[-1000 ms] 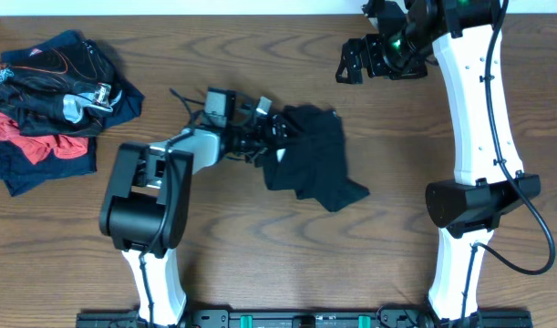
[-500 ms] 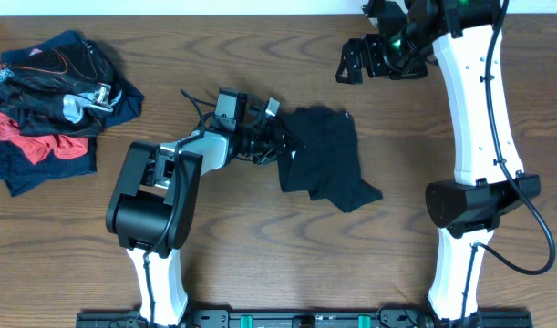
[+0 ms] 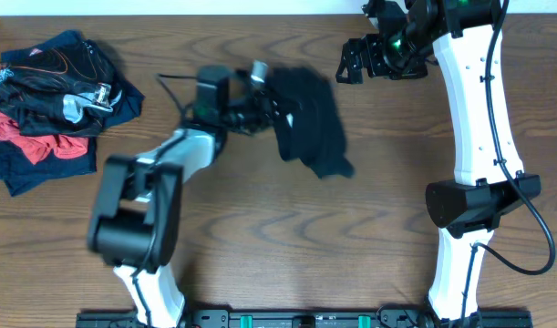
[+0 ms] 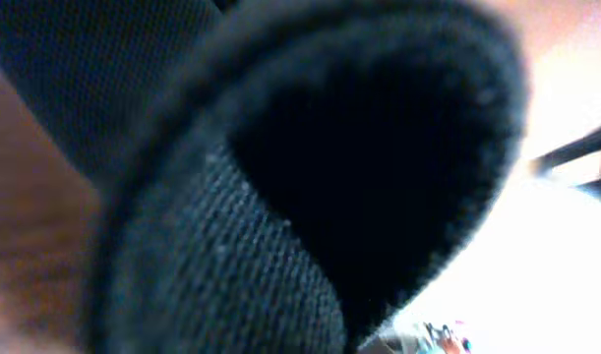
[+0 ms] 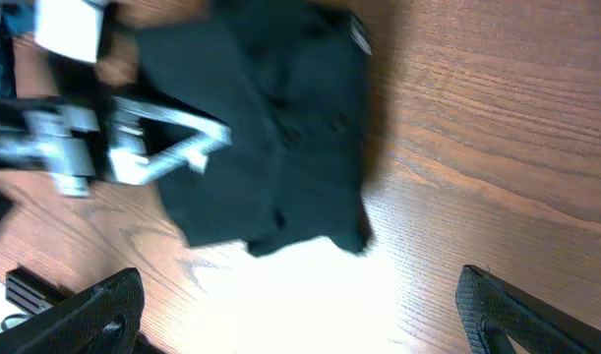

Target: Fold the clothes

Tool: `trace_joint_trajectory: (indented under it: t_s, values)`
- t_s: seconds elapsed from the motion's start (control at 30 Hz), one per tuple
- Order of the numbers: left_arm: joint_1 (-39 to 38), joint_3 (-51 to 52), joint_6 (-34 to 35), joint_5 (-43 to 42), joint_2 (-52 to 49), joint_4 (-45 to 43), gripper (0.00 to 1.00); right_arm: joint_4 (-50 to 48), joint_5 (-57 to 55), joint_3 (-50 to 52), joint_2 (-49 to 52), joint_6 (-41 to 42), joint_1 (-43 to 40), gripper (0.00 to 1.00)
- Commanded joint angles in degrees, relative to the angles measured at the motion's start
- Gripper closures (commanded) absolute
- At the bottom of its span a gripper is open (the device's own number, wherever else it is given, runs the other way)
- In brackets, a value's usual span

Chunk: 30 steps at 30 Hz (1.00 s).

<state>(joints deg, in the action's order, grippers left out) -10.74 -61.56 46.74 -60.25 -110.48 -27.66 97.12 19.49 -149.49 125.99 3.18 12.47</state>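
Note:
A crumpled black garment (image 3: 310,118) from the clothes hangs bunched at the table's far middle. My left gripper (image 3: 267,98) is shut on its left edge. In the left wrist view the black fabric (image 4: 280,197) fills the frame right at the lens and hides the fingers. The right wrist view looks down on the same garment (image 5: 261,128) with the left gripper (image 5: 172,147) clamped at its side. My right gripper (image 5: 310,315) hovers open and holds nothing, up at the far right (image 3: 351,62), apart from the garment.
A heap of other clothes (image 3: 50,100), black, red and navy, lies at the far left corner. The right arm's base (image 3: 479,205) stands at the right side. The wooden table (image 3: 287,237) is bare near the front.
My left gripper closed on the black garment's edge, then swung toward the far side of the table, pulling the garment with it. The right arm has stayed put.

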Motion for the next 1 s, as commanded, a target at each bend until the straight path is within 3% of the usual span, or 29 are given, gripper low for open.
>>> trace_joint_trajectory:
  t_s: [0.0, 0.63, 0.97]
  values:
    - [4.94, -0.63, 0.98, 0.50, 5.68, -0.20, 0.94, 0.17, -0.02, -1.03, -1.09, -0.48, 0.35, 0.01]
    - [39.74, -1.22, 1.25, -2.43, 14.88, 1.84, 0.94, 0.17, 0.00, 1.51, -1.07, -0.22, 3.80, 0.01]
    - [57.20, -2.10, -3.63, -1.75, 15.02, 1.86, 0.94, 0.20, 0.00, 5.33, -1.07, 0.20, 10.45, 0.01]
